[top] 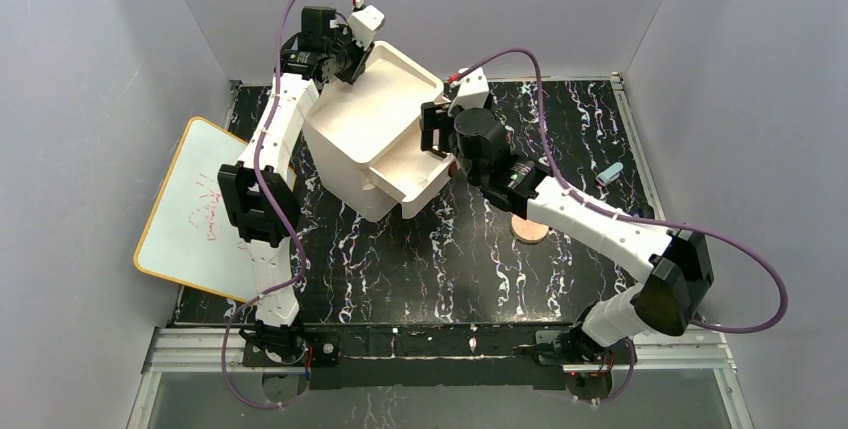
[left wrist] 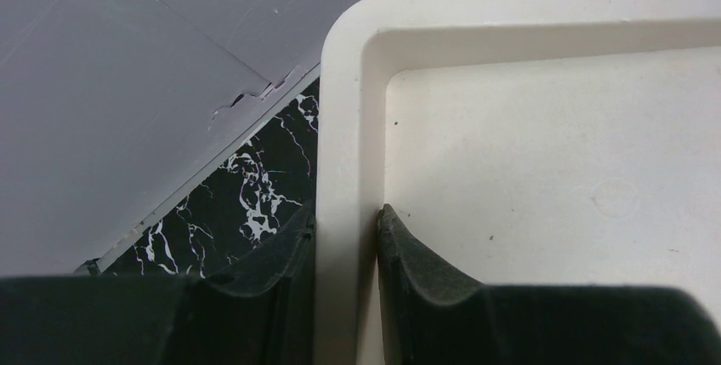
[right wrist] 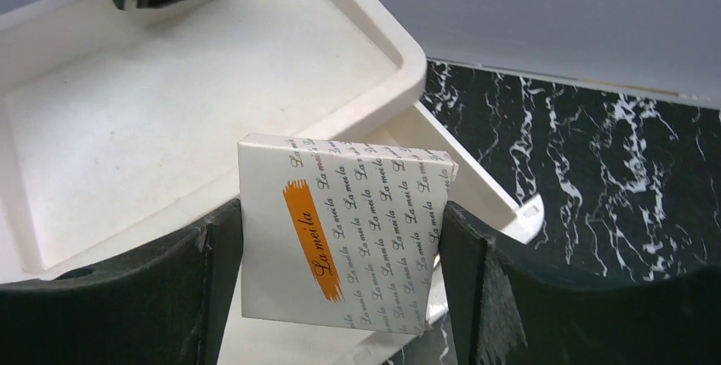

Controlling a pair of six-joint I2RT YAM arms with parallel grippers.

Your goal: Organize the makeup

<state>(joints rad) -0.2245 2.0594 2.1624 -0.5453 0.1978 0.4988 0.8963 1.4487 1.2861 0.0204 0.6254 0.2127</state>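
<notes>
My right gripper (right wrist: 340,216) is shut on the white square pad (right wrist: 357,254), a flat packet with an orange stripe and "La meila" print. It holds the pad on edge above the open top drawer (right wrist: 485,186) of the white drawer box (right wrist: 170,101). In the top view this gripper (top: 435,131) hangs over the drawer (top: 415,177). My left gripper (left wrist: 344,242) is shut on the box's rim (left wrist: 340,118), one finger inside and one outside, at the far left corner (top: 345,57). The round tan powder disc (top: 530,231) lies on the table, partly under my right arm. The compact, sponge and sticks are out of view.
A whiteboard (top: 195,211) leans off the table's left edge. A small pale blue-grey item (top: 609,173) lies at the right of the black marbled table (top: 420,259). Grey walls close in on three sides.
</notes>
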